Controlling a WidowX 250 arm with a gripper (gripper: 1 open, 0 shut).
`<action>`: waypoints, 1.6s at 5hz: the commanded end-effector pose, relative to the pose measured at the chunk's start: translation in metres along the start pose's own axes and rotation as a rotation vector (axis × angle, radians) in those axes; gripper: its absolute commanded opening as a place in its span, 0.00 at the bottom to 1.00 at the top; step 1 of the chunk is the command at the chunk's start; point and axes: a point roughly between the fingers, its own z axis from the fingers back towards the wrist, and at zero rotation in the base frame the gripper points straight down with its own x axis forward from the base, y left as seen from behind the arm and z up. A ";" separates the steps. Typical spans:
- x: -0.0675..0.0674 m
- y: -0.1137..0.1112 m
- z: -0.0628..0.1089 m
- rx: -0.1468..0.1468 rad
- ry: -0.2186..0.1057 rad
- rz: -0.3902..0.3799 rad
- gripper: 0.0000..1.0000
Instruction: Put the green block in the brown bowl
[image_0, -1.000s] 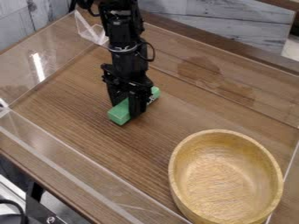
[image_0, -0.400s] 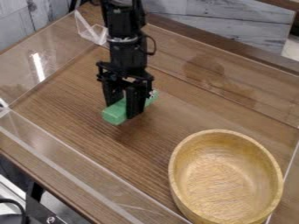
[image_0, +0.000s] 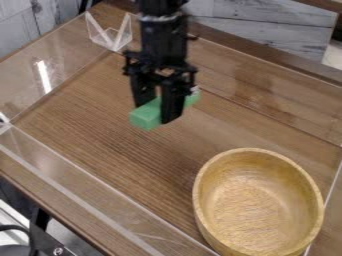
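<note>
The green block (image_0: 150, 115) is gripped in the closed claw (image_0: 163, 108), clear of the table (image_0: 254, 100). It should be carried toward the lower right, over the brown bowl (image_0: 259, 206), and released low above its middle.

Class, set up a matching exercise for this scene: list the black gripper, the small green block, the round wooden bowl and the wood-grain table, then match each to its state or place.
Things:
1. black gripper
2. small green block
3. round light-brown wooden bowl
4. dark wood-grain table

States:
A. empty, at lower right
B. held above the table
C. lies under everything
D. shut on the block

Pairs: 1-D, 2-B, 3-A, 4-C
</note>
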 end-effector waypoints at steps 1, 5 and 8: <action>-0.005 -0.057 0.027 0.040 -0.061 -0.110 0.00; -0.033 -0.160 -0.016 0.141 -0.075 -0.427 0.00; -0.033 -0.140 -0.017 0.123 -0.131 -0.374 0.00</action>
